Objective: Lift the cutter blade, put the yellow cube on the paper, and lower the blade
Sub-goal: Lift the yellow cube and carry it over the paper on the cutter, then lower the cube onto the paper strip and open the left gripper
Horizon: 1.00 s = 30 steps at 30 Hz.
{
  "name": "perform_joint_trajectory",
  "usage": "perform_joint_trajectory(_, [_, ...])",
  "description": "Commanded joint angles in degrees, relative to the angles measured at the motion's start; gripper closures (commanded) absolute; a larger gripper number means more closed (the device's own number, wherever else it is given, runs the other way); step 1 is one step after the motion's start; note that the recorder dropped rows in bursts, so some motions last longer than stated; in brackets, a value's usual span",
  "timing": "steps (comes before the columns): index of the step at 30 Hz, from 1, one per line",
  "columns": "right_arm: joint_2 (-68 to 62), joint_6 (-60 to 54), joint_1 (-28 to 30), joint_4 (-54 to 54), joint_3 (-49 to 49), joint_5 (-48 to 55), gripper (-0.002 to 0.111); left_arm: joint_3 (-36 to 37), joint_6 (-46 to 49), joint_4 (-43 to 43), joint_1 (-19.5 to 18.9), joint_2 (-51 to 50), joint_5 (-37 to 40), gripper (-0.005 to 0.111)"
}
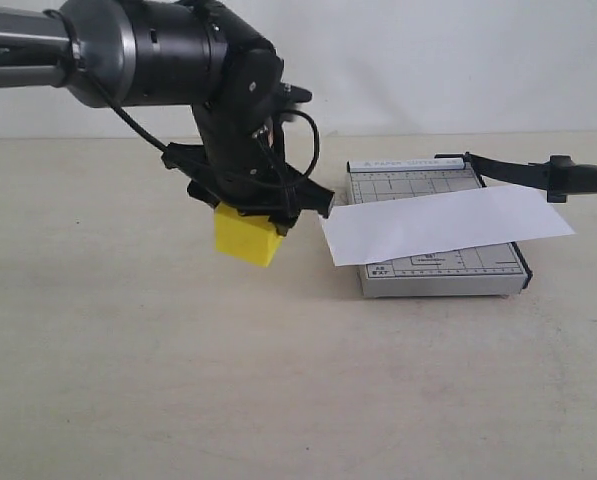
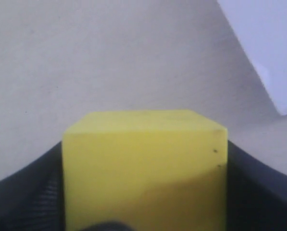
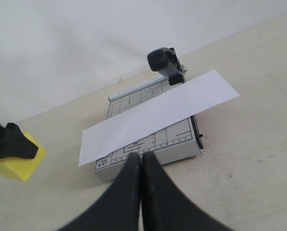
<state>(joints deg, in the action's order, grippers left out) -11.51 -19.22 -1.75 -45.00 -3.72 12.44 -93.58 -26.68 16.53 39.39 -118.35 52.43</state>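
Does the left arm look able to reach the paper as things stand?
Probably yes: the left gripper, holding the yellow cube, hangs beside the paper, and the cutter blade is lifted clear of it.

Cutter base [image 1: 448,268] rests on the tabletop [image 1: 278,380], right of centre. The paper [image 1: 448,225] lies across it, overhanging its left and right edges. The cutter blade [image 1: 518,170], joined at the far right corner, stands clear above the paper. The cube [image 1: 246,240], left of the base, sits between the left tool's [image 1: 253,205] fingers.
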Motion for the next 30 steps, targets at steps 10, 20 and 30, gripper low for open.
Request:
perform_joint_trajectory(10, [0.26, -0.16, -0.04, 0.31, 0.25, -0.68, 0.108, -1.78, 12.62, -15.36, 3.00, 3.88, -13.93, 0.102])
perform_joint_trajectory(20, [0.26, -0.16, -0.04, 0.31, 0.25, -0.68, 0.108, -19.20, 12.62, -17.11, 5.83, -8.93, -13.14, 0.102])
perform_joint_trajectory(30, [0.26, -0.16, -0.04, 0.31, 0.25, -0.68, 0.108, -24.45, 12.62, -15.10, 5.83, -16.00, -12.45, 0.102])
